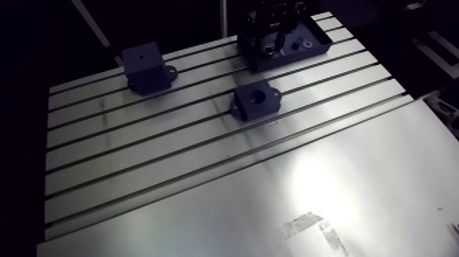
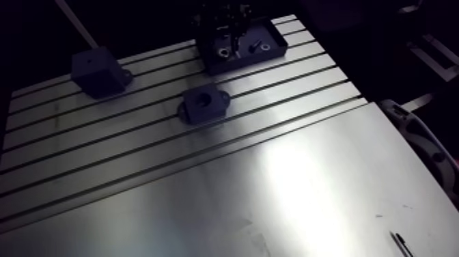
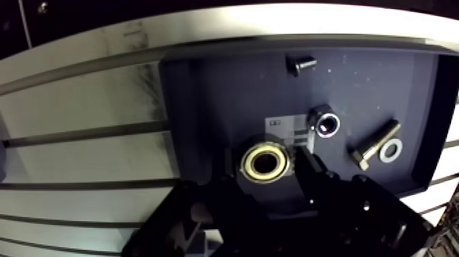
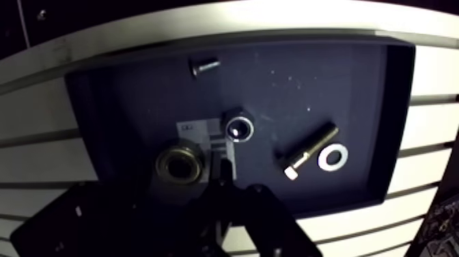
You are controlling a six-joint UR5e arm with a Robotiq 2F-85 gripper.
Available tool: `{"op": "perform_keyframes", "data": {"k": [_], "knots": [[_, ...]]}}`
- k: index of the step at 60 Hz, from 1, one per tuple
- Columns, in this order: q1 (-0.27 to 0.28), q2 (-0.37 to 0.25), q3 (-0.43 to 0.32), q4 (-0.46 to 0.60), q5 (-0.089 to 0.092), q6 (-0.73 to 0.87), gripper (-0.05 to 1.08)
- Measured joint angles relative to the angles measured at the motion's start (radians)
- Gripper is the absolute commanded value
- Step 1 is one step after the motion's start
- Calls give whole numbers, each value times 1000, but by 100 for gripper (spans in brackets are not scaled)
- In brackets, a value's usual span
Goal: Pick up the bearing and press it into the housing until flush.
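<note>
You're straddling the bearing (image 3: 266, 162) in the tray (image 3: 205, 102) with the gripper (image 3: 265, 171), fingers spread wide, not pinching yet, readying the lift.

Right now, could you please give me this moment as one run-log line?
phase: pre-grasp | end effector: open, astride bearing in tray | housing: empty, on table
</note>
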Motion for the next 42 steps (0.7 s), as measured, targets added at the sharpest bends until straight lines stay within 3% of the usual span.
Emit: {"op": "perform_keyframes", "data": {"k": [42], "knots": [[1,6,-6,0,0,1,50]]}}
